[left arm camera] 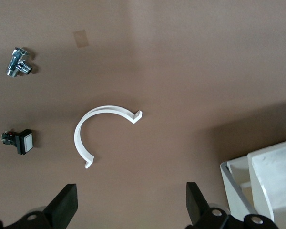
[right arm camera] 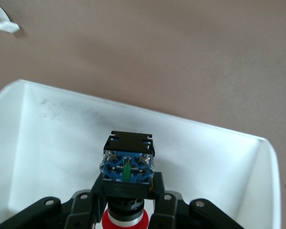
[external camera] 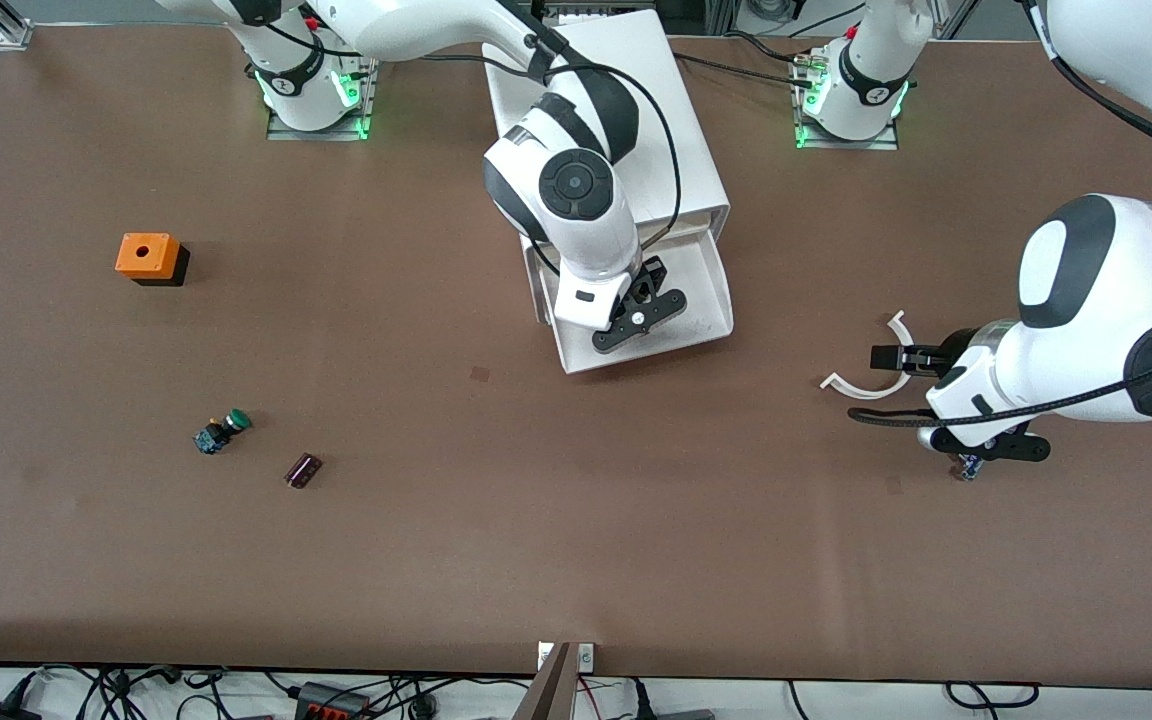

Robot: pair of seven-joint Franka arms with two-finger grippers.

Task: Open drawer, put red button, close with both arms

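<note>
The white drawer [external camera: 711,300] is pulled out of the white cabinet [external camera: 626,120] toward the front camera. My right gripper [external camera: 641,310] hangs over the open tray. In the right wrist view it [right arm camera: 127,186] is shut on the red button [right arm camera: 128,167], with the black-and-blue body pointing down at the tray [right arm camera: 52,138] and the red cap between the fingers. My left gripper [external camera: 991,447] is open and empty high over the table at the left arm's end; its wrist view shows it [left arm camera: 131,191] over bare table, with the drawer's corner [left arm camera: 236,183] at the edge.
A white C-shaped clip [external camera: 876,385] lies by the left gripper, also in the left wrist view [left arm camera: 100,129] with a metal valve [left arm camera: 19,63] and a black switch [left arm camera: 20,141]. Toward the right arm's end lie a green-capped button [external camera: 224,430], a dark small part [external camera: 303,470] and an orange box [external camera: 148,257].
</note>
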